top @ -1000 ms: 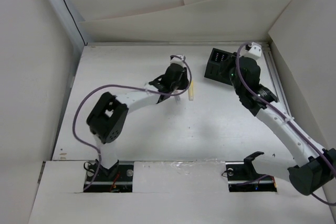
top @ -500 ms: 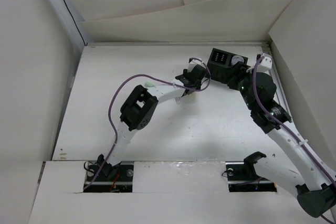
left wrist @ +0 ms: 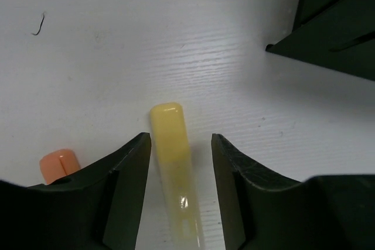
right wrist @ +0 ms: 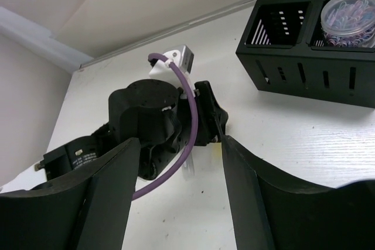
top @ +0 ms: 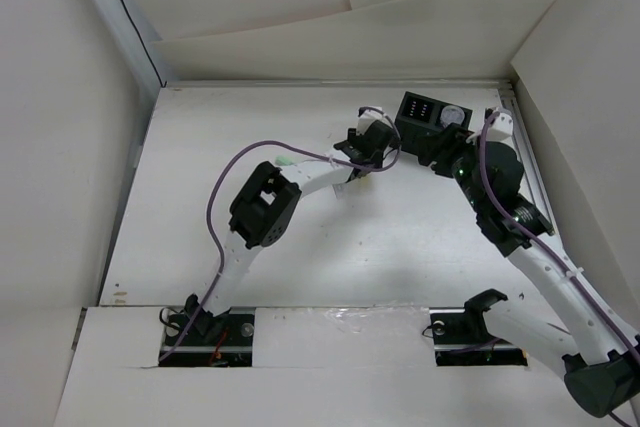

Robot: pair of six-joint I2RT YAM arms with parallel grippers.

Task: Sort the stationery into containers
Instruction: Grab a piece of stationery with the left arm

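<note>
A yellow marker (left wrist: 173,168) lies flat on the table between the open jaws of my left gripper (left wrist: 180,137), which does not touch it. An orange marker's end (left wrist: 58,167) shows just left of the left finger. In the top view the left gripper (top: 362,159) is low over the yellow marker (top: 363,176), left of the black two-compartment box (top: 420,132). A clear round tub (right wrist: 350,10) sits in the box's right compartment; the left compartment (right wrist: 275,19) shows only white dots. My right gripper (right wrist: 181,191) is open and empty, in front of the box (top: 438,152). A green item shows beside my left arm.
White cardboard walls (top: 300,27) close the table at the back and on both sides. The box corner (left wrist: 340,21) is close to the upper right of the left gripper. The two arms' wrists are near each other beside the box.
My left arm has swung right and come down over the yellow marker. My right gripper has drawn back from above the box, and the clear tub now shows in its right compartment.
</note>
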